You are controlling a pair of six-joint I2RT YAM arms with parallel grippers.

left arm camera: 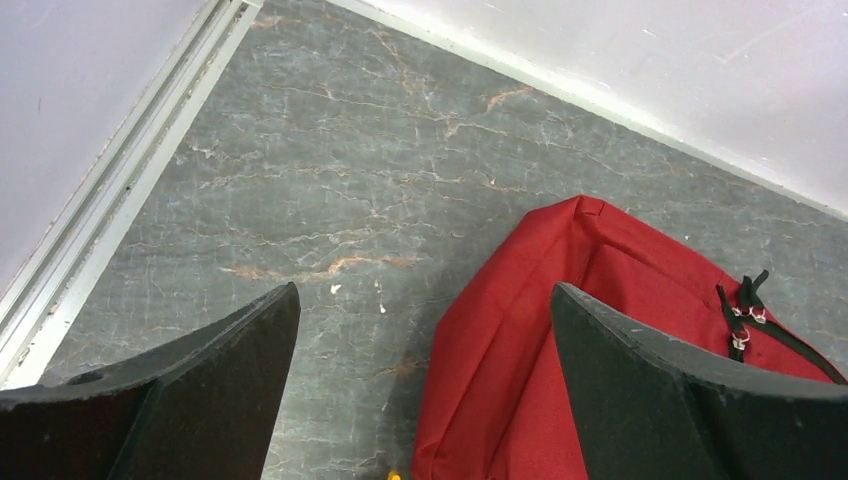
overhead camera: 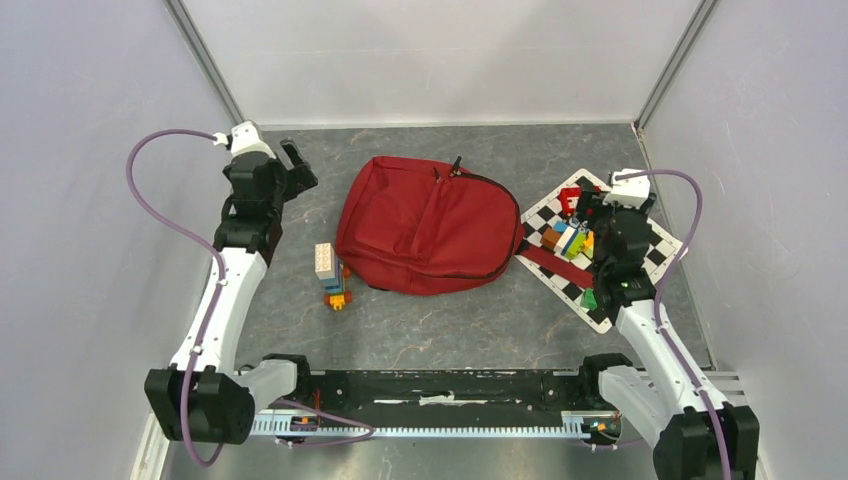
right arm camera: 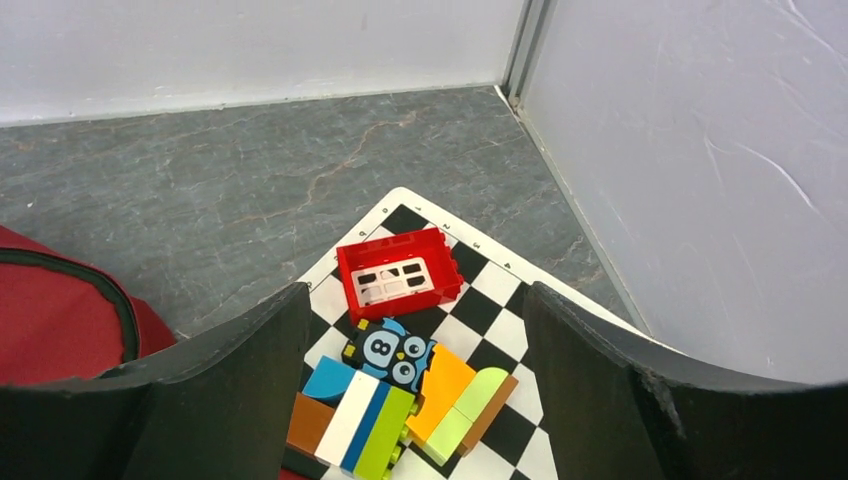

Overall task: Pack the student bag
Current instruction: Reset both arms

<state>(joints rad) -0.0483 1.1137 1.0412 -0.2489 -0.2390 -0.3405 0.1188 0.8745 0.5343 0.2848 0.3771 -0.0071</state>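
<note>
Two grippers stand with their jaws wide apart and nothing between them. The student bag [overhead camera: 425, 225] lies flat in the middle of the table [overhead camera: 450, 330], front pocket up, black zip pulls at its far edge.

The left gripper [overhead camera: 298, 165] is off the bag's far-left side, near it but not touching. In the left wrist view the bag's corner shows below the open fingers [left arm camera: 640, 390], partly hidden by one of them.

The right gripper [overhead camera: 588, 210] hangs over a checkered mat [overhead camera: 660, 250] just to the bag's right. Between its fingers [right arm camera: 220, 380] the wrist view shows a small red box [right arm camera: 398, 272] and a cluster of coloured blocks [right arm camera: 400, 400] on the mat, with the bag's edge at the far left.

A short stack of blocks [overhead camera: 330, 275] stands just beside the bag's left side.
</note>
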